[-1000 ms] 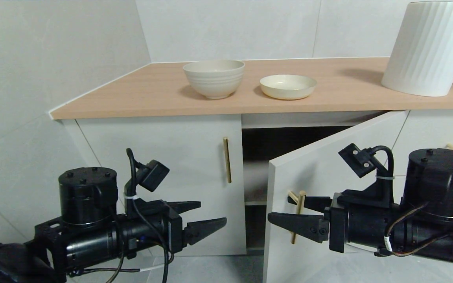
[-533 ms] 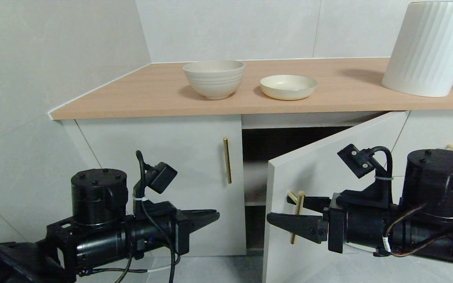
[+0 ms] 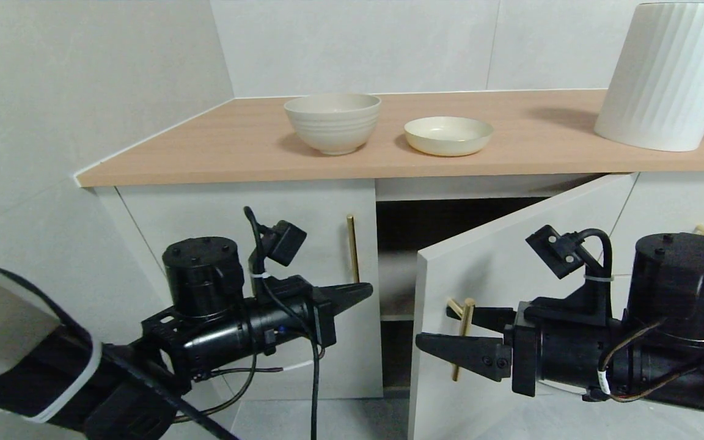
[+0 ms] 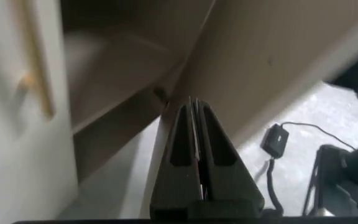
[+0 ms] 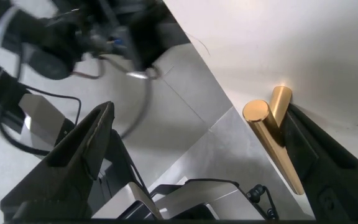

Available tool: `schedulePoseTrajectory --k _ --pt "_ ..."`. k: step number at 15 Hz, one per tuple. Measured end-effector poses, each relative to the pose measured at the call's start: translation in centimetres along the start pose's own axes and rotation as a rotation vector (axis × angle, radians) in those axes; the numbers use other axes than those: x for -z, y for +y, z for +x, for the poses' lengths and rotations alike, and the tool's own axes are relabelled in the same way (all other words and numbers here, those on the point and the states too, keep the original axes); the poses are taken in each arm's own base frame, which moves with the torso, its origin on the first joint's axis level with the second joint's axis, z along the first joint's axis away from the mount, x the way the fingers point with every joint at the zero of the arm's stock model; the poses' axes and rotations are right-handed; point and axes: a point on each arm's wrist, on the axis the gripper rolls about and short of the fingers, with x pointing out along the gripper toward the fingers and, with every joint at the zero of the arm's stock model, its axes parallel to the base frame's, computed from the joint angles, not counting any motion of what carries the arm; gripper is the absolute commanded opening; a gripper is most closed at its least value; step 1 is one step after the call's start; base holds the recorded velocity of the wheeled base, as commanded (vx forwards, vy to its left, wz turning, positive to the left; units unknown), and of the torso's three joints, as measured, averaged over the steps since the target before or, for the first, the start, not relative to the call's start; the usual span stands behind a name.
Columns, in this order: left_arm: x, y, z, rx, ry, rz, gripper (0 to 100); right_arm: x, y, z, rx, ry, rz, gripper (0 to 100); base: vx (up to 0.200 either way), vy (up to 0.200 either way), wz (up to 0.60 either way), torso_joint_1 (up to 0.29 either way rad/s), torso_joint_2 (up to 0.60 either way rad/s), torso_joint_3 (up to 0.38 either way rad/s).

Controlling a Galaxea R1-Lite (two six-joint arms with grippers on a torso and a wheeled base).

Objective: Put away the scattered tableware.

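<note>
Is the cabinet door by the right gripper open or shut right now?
Open, partway: the door stands swung outward from the cabinet front, exposing the dark interior behind it.

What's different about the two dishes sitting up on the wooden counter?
The bowl is tall and deep, while the dish is low and shallow. The bowl has ridges running around its outside, but the dish's side looks smooth. The bowl is a duller beige and the dish a yellower cream. Both stand upright on the counter, apart from each other.
</note>
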Motion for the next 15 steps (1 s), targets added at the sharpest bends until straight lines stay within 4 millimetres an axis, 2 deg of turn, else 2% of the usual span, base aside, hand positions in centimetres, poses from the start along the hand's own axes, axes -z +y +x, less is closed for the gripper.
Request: schedulePoseTrajectory --k 2,5,7,9,15 --pt "0.5 -0.4 2.2 0.05 -0.001 0.015 0 0.1 0.0 0.0 0.001 0.003 -0.001 100 0.0 0.0 0.0 0.0 0.0 0.0" --pt "1.7 -1.3 4.5 0.106 -0.031 0.045 0 0.2 0.0 -0.2 0.004 0.008 -0.004 100 0.0 0.0 0.0 0.0 0.0 0.0" --pt "2.3 -1.7 5.5 0.116 -0.026 0.046 0 0.3 0.0 -0.3 0.006 0.01 -0.013 100 0.0 0.0 0.0 0.0 0.0 0.0" --pt "2.1 -1.8 6.5 0.128 -0.037 0.054 0 0.5 -0.1 -0.7 0.018 0.013 -0.046 100 0.0 0.0 0.0 0.0 0.0 0.0" --pt "2.2 -2.5 8.3 0.139 -0.019 0.051 0 1.0 -1.8 -2.0 0.103 0.021 -0.087 100 0.0 0.0 0.0 0.0 0.0 0.0"
